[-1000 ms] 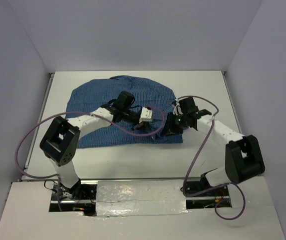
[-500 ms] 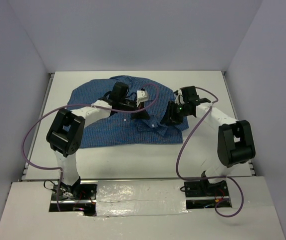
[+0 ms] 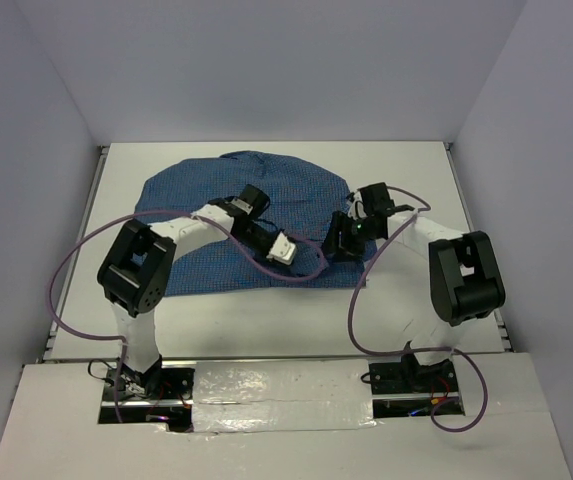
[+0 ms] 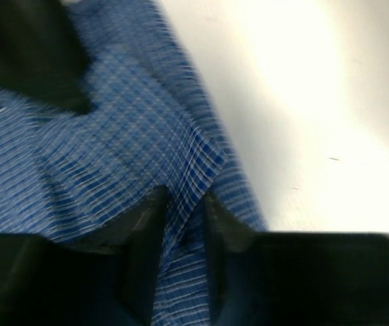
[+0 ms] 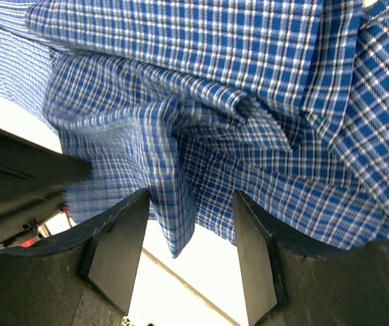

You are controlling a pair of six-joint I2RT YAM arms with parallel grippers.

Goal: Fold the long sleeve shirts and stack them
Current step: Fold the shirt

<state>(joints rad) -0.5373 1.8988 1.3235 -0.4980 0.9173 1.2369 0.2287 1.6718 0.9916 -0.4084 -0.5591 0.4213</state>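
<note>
The blue finely checked long sleeve shirt [image 3: 196,205] lies spread over the middle and left of the white table. My left gripper [image 3: 288,252] is over its near right part. In the left wrist view the left gripper [image 4: 184,198] has its jaws nearly together, with a fold of the shirt [image 4: 133,129] loose between them, close to the shirt's edge. My right gripper [image 3: 340,238] is at the shirt's right edge. In the right wrist view the right gripper [image 5: 191,200] is open, and a crumpled fold of shirt [image 5: 201,129] hangs between its spread fingers without being clamped.
The white table [image 3: 416,290] has a raised rim at left and right. Grey walls close in three sides. Purple cables [image 3: 66,290] loop off both arms near the shirt. The two arm bases stand at the near edge.
My left gripper swung back toward the far side, then came forward again to the shirt's near right part. My right gripper moved slightly toward the far side and its arm drew closer.
</note>
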